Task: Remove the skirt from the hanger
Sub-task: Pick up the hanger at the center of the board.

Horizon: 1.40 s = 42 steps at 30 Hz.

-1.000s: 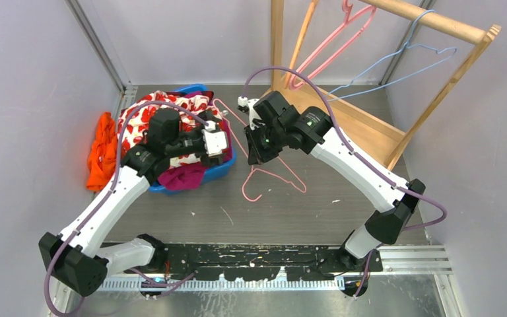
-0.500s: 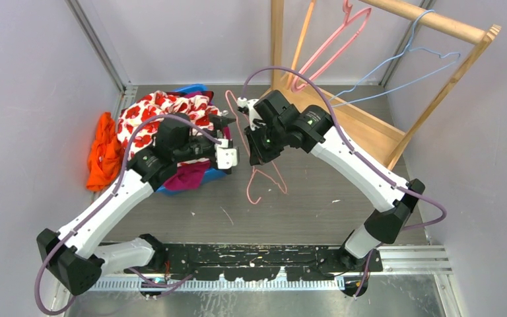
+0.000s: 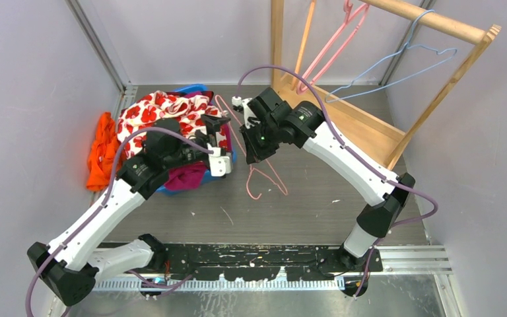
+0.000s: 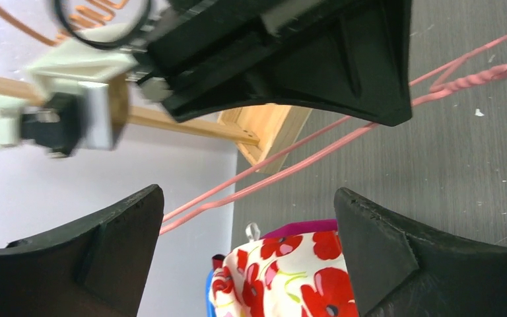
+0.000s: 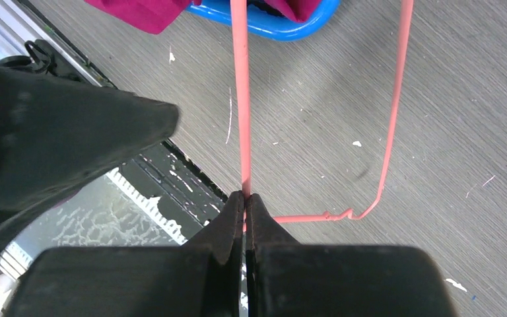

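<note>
The skirt [image 3: 165,109], white with red flowers, lies heaped on the blue basket [image 3: 214,173] at the back left, off the hanger; it also shows in the left wrist view [image 4: 290,277]. My right gripper [image 3: 253,154] is shut on the pink wire hanger [image 3: 265,177], pinching one thin wire [image 5: 241,99] between its fingertips [image 5: 245,198] and holding the bare hanger above the floor. My left gripper [image 3: 219,142] stands wide open at the basket's right edge with nothing between its jaws [image 4: 245,198], just left of the hanger [image 4: 343,142].
A magenta cloth [image 3: 185,177] hangs over the basket's front. An orange cloth [image 3: 102,152] lies by the left wall. A wooden rack [image 3: 370,125] at the back right carries a pink hanger [image 3: 333,39] and a blue hanger [image 3: 396,63].
The left gripper rose a little and turned above the basket's right edge, still open. The right arm shifted slightly left, and the held hanger turned more edge-on.
</note>
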Tool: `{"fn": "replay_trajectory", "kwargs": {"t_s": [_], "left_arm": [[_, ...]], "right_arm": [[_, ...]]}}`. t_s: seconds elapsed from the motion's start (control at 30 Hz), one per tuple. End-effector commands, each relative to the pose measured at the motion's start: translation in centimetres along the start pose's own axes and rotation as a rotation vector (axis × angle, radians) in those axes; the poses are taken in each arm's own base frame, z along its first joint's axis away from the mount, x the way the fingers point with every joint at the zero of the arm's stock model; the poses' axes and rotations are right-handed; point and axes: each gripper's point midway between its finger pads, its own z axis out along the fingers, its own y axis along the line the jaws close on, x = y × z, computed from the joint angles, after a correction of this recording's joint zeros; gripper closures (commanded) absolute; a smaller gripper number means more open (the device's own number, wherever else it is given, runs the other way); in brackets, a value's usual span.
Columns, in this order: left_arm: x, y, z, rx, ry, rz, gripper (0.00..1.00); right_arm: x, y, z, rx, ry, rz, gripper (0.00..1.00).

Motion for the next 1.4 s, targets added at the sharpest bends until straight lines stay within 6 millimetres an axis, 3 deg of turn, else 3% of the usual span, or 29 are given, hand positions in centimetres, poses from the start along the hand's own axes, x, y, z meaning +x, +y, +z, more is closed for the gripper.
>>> {"fn": "replay_trajectory", "kwargs": {"t_s": [0.0, 0.6, 0.77, 0.83, 0.97, 1.2, 1.37], "left_arm": [[-0.1, -1.4, 1.6, 0.056, -0.059, 0.019, 0.01], [0.4, -1.6, 5.8, 0.099, -0.086, 0.052, 0.01], [1.5, -1.7, 6.1, 0.104, -0.032, 0.001, 0.26], [1.7, -1.5, 6.2, 0.094, -0.019, -0.01, 0.4], [2.6, -1.1, 6.5, 0.068, 0.021, -0.022, 0.97], [2.9, -0.8, 6.5, 0.078, 0.066, -0.115, 1.0], [2.9, 1.2, 6.5, 0.052, 0.175, -0.298, 1.0]], "right_arm": [[-1.6, 1.2, -2.4, -0.04, -0.073, -0.022, 0.99], [-0.3, 2.2, -4.9, -0.059, -0.072, -0.056, 0.99], [0.0, 1.8, -5.7, -0.037, -0.091, -0.055, 0.99], [0.2, 1.7, -5.9, -0.03, -0.094, -0.053, 0.99], [0.3, 1.3, -6.6, -0.012, -0.107, -0.058, 0.99], [0.0, 0.3, -7.0, 0.046, -0.13, -0.064, 0.99], [-1.3, -1.3, -7.2, 0.142, -0.205, -0.023, 0.99]]}}
